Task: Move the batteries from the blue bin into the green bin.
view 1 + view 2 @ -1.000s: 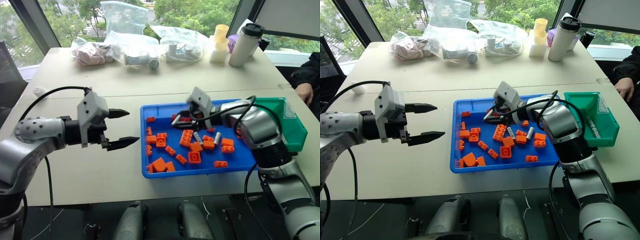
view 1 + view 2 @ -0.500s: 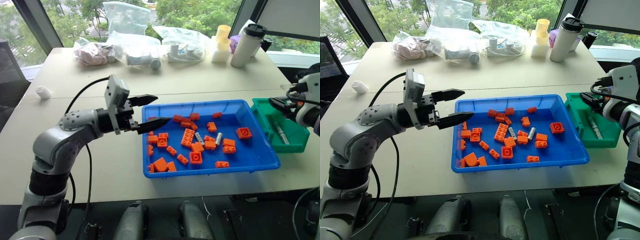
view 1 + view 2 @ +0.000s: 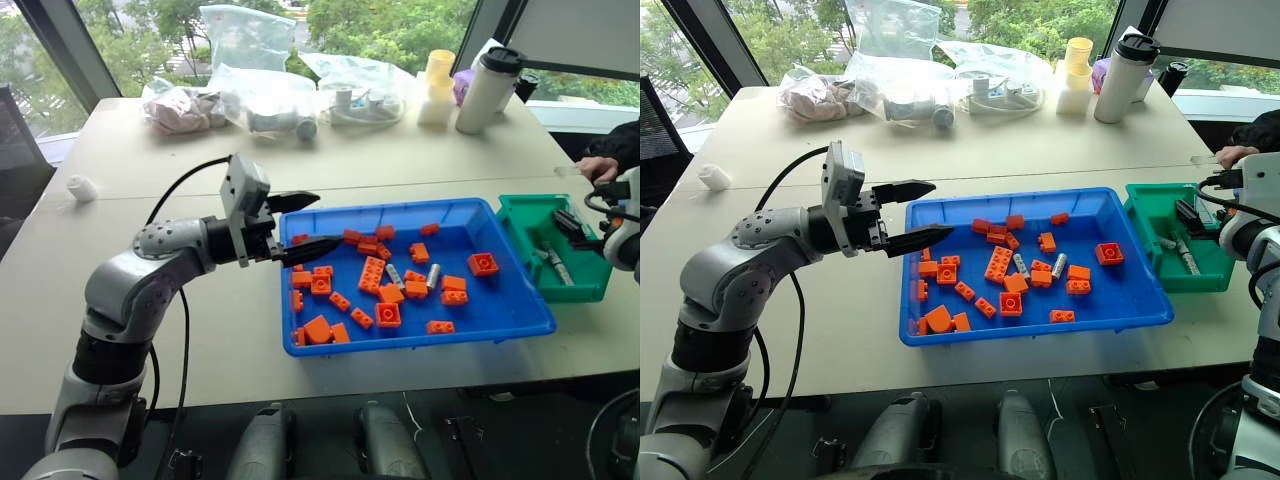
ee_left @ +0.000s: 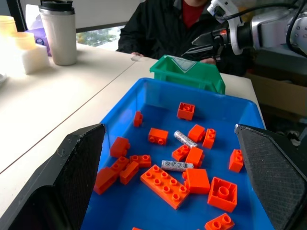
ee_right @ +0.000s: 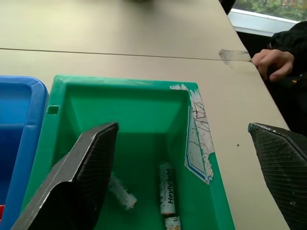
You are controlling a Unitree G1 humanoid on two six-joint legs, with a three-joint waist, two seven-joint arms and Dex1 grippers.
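Note:
The blue bin [image 3: 420, 346] holds many orange bricks [image 3: 372, 273] and two silver batteries [image 3: 396, 276] [image 3: 432, 277] near its middle. To its right stands the green bin [image 3: 522, 207], with batteries [image 5: 167, 188] [image 5: 121, 191] lying on its floor. My left gripper [image 3: 325, 222] is open and points level over the blue bin's left rim, its fingers empty. My right gripper [image 5: 182, 125] hangs open just above the green bin, at its right end, with nothing between its fingers. The left wrist view looks across the blue bin at the same two batteries [image 4: 185, 138] [image 4: 175, 166].
A person's hand [image 3: 600, 165] rests on the table just behind the green bin. A white tumbler [image 3: 485, 90], yellow cups [image 3: 438, 85] and plastic bags [image 3: 270, 100] line the table's far side. A small white object [image 3: 80, 188] lies at the left.
My right gripper has swung from inside the blue bin to above the green bin and opened. My left gripper has moved right, up to the blue bin's left rim.

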